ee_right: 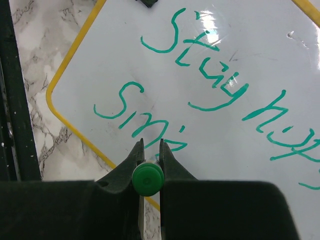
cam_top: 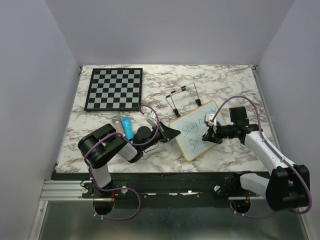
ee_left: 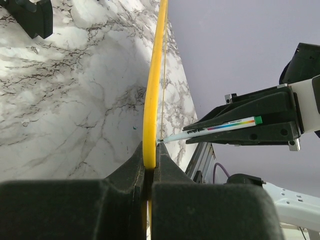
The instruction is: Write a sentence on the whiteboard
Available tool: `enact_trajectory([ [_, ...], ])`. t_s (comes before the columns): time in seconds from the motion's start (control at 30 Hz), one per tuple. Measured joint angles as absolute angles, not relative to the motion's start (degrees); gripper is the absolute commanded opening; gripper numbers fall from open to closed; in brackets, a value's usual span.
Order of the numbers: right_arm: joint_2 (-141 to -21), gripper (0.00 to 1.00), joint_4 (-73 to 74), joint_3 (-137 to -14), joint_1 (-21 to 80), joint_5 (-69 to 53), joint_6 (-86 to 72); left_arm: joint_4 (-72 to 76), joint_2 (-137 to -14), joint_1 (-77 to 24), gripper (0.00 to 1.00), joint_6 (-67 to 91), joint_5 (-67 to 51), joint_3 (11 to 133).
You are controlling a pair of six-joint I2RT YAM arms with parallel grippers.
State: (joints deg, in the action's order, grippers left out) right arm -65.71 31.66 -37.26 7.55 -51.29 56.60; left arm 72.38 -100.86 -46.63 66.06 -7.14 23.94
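Note:
The whiteboard point(cam_top: 192, 142) is white with a thin yellow frame and lies turned at an angle at mid-right of the table. My left gripper point(cam_top: 172, 133) is shut on its left edge, which shows edge-on in the left wrist view point(ee_left: 152, 90) between the fingers point(ee_left: 150, 156). My right gripper point(cam_top: 210, 131) is shut on a green-capped marker point(ee_right: 148, 179) whose tip touches the board point(ee_right: 250, 55). The marker point(ee_left: 220, 129) also shows in the left wrist view. The sentence point(ee_right: 215, 85) reads "Stay happ" above "Smi" in green.
A black-and-white chessboard point(cam_top: 114, 88) lies at the back left. A blue object point(cam_top: 127, 128) and a grey one point(cam_top: 116, 120) lie next to the left arm. A wire stand point(cam_top: 182, 97) stands behind the whiteboard. Walls enclose the marble table point(cam_top: 225, 80).

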Motion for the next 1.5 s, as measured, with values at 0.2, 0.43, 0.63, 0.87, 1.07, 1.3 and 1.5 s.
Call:
enact_trajectory([
  [0.2, -64.0, 0.0, 26.2, -37.2, 7.6, -48.5, 51.6, 72.6, -100.9, -46.6, 0.0, 66.1, -7.1, 23.9],
  [0.43, -63.1, 0.01, 22.6, -37.8, 7.6, -46.9, 47.9, 72.6, -100.9, -46.6, 0.0, 66.1, -7.1, 23.9],
  [0.63, -63.1, 0.01, 19.5, -38.2, 7.6, -46.1, 45.7, 72.6, -100.9, -46.6, 0.0, 66.1, -7.2, 23.9],
  [0.87, -64.1, 0.01, 16.4, -38.2, 7.6, -45.6, 43.9, 72.6, -100.9, -46.6, 0.0, 66.1, -7.2, 24.0],
  [1.07, -65.6, 0.01, 16.5, -38.2, 7.6, -45.6, 44.0, 72.6, -100.9, -46.6, 0.0, 66.1, -7.2, 24.0],
  [1.3, -65.7, 0.01, 17.5, -38.2, 7.6, -45.7, 45.2, 72.6, -100.9, -46.6, 0.0, 66.1, -7.2, 24.0],
  [1.5, -65.7, 0.01, 19.9, -38.2, 7.6, -45.8, 47.2, 72.6, -100.9, -46.6, 0.0, 66.1, -7.1, 24.0],
])
